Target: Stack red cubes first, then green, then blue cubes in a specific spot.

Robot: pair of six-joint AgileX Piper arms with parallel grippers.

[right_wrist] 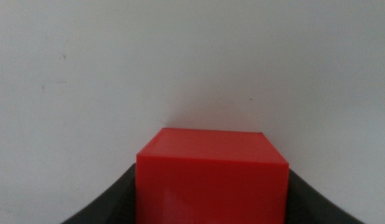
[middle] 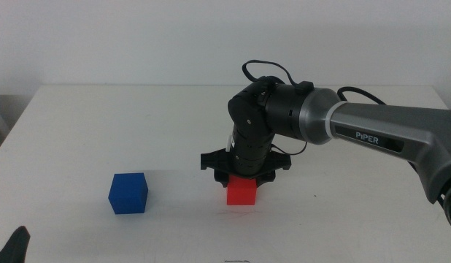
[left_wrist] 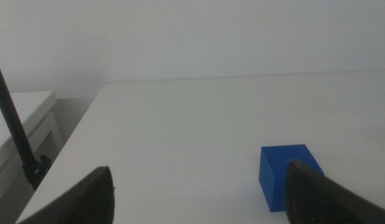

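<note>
The red cube (middle: pixel 241 192) is at the middle of the white table, between the jaws of my right gripper (middle: pixel 244 179), which reaches in from the right and points straight down. In the right wrist view the red cube (right_wrist: pixel 211 180) fills the gap and both dark jaws press its sides; the right gripper (right_wrist: pixel 211 196) is shut on it, at or just above the tabletop. The blue cube (middle: pixel 128 193) sits on the table to the left, also in the left wrist view (left_wrist: pixel 285 180). My left gripper (middle: pixel 14 247) waits open at the bottom left corner (left_wrist: pixel 199 186). The green cube is out of view.
The white table (middle: pixel 101 124) runs back to a pale wall. A low white piece of furniture (left_wrist: pixel 24 112) and a thin dark stand (left_wrist: pixel 15 124) are past the table's left edge.
</note>
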